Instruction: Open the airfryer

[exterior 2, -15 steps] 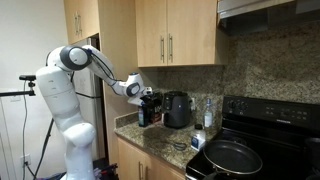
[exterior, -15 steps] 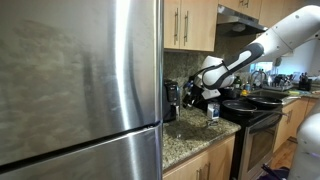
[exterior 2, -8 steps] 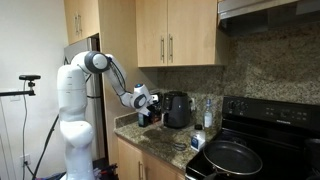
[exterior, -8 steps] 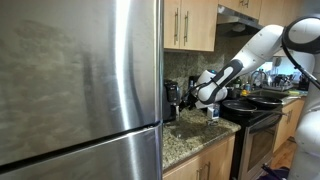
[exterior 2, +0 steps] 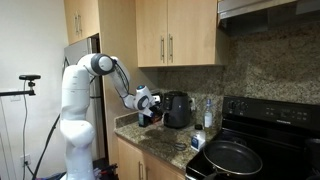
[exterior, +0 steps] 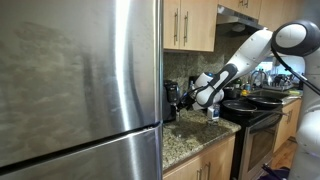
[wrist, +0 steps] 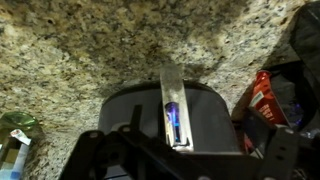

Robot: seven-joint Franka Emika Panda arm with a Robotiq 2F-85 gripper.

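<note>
The airfryer (exterior: 171, 100) is a small black box with a grey-silver front strip, standing on the granite counter beside the fridge. In an exterior view it (exterior 2: 154, 117) is partly hidden behind the fridge's edge. In the wrist view it (wrist: 205, 125) fills the lower middle, and its silver strip (wrist: 172, 100) shows a blue light. My gripper (wrist: 190, 145) is open and empty, with its dark fingers on either side of the airfryer's top. It also shows in an exterior view (exterior: 192, 97), close against the airfryer.
The rounded black appliance (exterior 2: 178, 110) is the airfryer. A red packet (wrist: 262, 100) lies beside the airfryer. The steel fridge (exterior: 80, 90) is on one side. The black range with pans (exterior 2: 232, 155) is on the other, with wall cabinets (exterior 2: 180, 35) above.
The arm has come down and moved in toward the airfryer. The gripper is now lower and closer to it. The airfryer has not moved.
</note>
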